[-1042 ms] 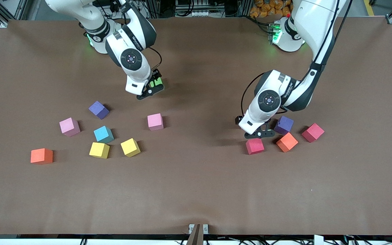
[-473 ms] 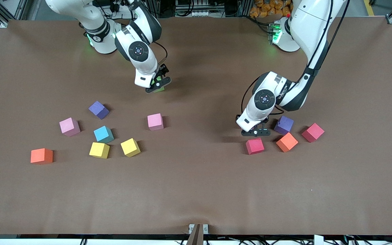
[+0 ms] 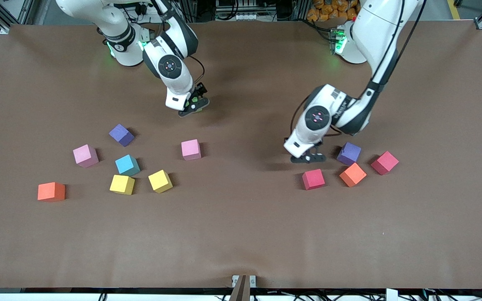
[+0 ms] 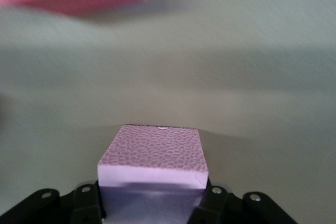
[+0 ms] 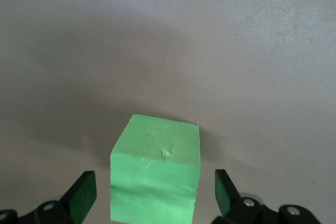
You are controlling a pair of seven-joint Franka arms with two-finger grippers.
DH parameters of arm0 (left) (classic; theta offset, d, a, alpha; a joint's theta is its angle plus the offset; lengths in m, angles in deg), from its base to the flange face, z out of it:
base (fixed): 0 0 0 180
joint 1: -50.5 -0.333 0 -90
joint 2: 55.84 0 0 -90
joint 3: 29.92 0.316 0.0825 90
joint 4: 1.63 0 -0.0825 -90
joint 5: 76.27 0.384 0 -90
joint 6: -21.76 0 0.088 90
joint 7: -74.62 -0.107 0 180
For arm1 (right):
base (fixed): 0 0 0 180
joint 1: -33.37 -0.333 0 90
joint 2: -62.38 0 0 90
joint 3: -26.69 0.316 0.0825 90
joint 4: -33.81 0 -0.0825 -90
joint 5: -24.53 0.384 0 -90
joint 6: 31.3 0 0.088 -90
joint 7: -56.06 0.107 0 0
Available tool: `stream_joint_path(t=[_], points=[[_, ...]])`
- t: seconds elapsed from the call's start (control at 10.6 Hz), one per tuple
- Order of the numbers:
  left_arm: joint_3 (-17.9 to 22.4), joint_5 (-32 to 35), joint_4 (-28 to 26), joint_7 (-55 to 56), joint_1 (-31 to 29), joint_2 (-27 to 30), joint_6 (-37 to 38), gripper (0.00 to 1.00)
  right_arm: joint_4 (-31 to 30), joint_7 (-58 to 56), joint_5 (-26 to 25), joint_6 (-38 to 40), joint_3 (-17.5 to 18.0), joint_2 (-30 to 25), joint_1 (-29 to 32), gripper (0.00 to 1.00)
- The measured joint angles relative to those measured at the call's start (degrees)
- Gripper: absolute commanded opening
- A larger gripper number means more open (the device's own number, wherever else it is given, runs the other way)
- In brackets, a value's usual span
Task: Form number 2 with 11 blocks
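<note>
Twelve loose blocks show on the worktop from the front, none touching, so you have no number 2 started yet.

Your right gripper sits low over the green block, toward the robots' edge of the worktop. Its fingers stand wide on either side of the block with a gap at each face, which looks like a release or a grasp not yet made.

Your left gripper is narrowed onto a lilac-pink block, fingers against its two sides. The front camera cannot see this block under the hand, and whether it has left the worktop you cannot tell.

A second ago that gripper hung just beside the crimson block; now it has drawn clear of it, toward the middle of the worktop. The right wrist has shifted slightly over the green block. Every other block lies where it lay.
</note>
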Motion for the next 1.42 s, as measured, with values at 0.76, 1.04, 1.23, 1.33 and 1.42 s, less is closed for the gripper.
stream_joint_path(t=[0.76,1.04,1.23,1.33,1.42], points=[[-16.1,0.0,-1.1,26.2,5.7,0.2,1.0,0.16,-2.3,0.5,0.1,-5.5,0.0,1.6,-0.2,0.0],[-16.8,0.0,-0.7,28.2,8.8,-0.7,0.9,0.15,-1.6,4.2,0.3,-5.8,0.1,0.9,-0.3,0.0],[-16.9,0.0,0.3,28.5,10.2,-1.7,0.8,0.15,-0.7,4.3,0.3,-5.2,0.1,0.2,-0.3,0.0],[-16.9,0.0,0.8,28.5,10.7,-2.3,0.8,0.15,0.1,4.3,0.3,-3.7,0.1,0.0,-0.3,0.0],[-16.9,0.0,1.2,28.9,11.4,-3.0,0.3,0.15,0.8,4.3,0.3,-2.6,0.1,-0.2,-0.3,0.0]])
